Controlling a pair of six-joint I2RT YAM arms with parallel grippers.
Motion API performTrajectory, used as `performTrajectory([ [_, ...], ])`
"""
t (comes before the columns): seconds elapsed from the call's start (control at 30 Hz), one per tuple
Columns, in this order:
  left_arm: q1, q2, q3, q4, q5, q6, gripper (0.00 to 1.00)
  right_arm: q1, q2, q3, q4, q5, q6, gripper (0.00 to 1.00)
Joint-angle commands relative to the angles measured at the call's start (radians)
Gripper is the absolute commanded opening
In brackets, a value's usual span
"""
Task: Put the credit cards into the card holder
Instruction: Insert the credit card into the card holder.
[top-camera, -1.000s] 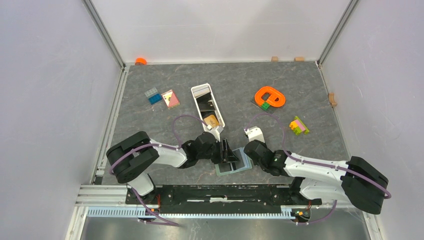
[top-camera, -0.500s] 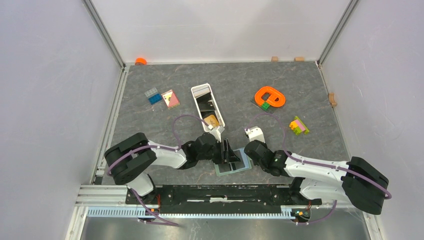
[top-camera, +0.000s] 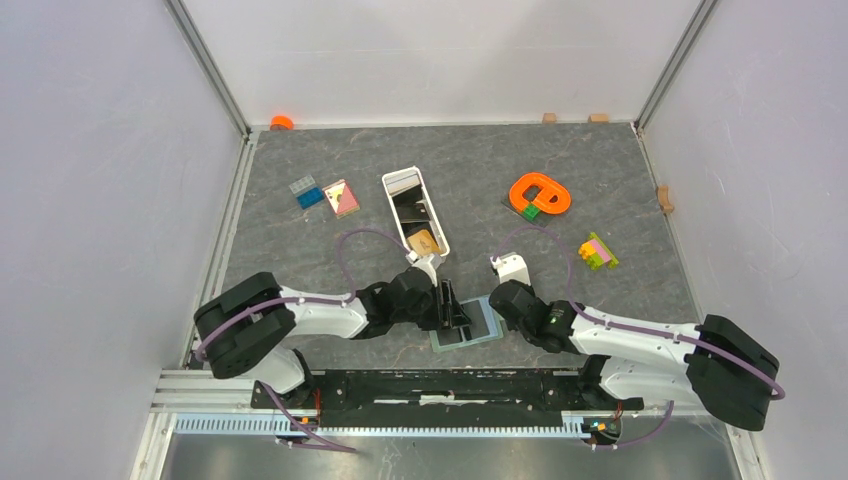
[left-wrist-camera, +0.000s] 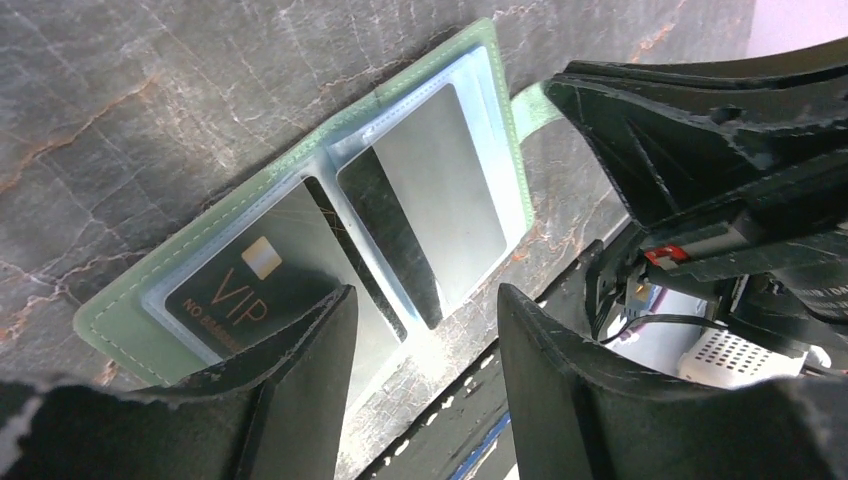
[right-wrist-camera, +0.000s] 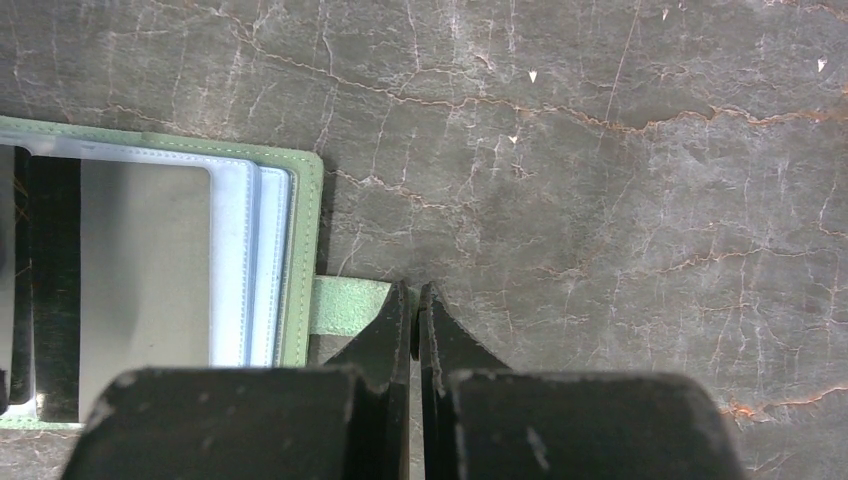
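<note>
The sage-green card holder (top-camera: 466, 326) lies open flat near the table's front edge, pale blue sleeves up. A black VIP credit card (left-wrist-camera: 250, 290) sits in one sleeve. A shiny grey card with a dark stripe (left-wrist-camera: 440, 200) sits in the neighbouring sleeve. My left gripper (left-wrist-camera: 425, 300) hovers open over the card holder's (left-wrist-camera: 105, 318) near edge, with nothing between its fingers. My right gripper (right-wrist-camera: 415, 290) is shut, its tips pinching the end of the green strap (right-wrist-camera: 345, 305) beside the card holder (right-wrist-camera: 300, 250). More cards, black and tan (top-camera: 423, 241), lie in the white tray.
The long white tray (top-camera: 441, 238) stands just behind the left gripper (top-camera: 452, 305). A small white housing, part of the right arm, sits behind the right gripper (top-camera: 496, 308). An orange ring piece (top-camera: 540, 193), coloured bricks (top-camera: 597, 251) and blue bricks (top-camera: 307, 190) lie further back. The black base rail runs along the front edge.
The left arm's elbow has swung a little to the left and its gripper has drawn slightly left over the card holder. The right arm has stayed put.
</note>
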Motion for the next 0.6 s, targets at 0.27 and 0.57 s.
performTrajectory([
  [0.27, -0.007, 0.092, 0.07, 0.025, 0.018, 0.028, 0.62, 0.006, -0.023, -0.005, 0.012, 0.018, 0.025, 0.0],
  [0.57, -0.012, 0.123, 0.124, 0.023, 0.038, 0.043, 0.62, 0.006, -0.019, -0.007, 0.013, 0.019, 0.024, 0.0],
])
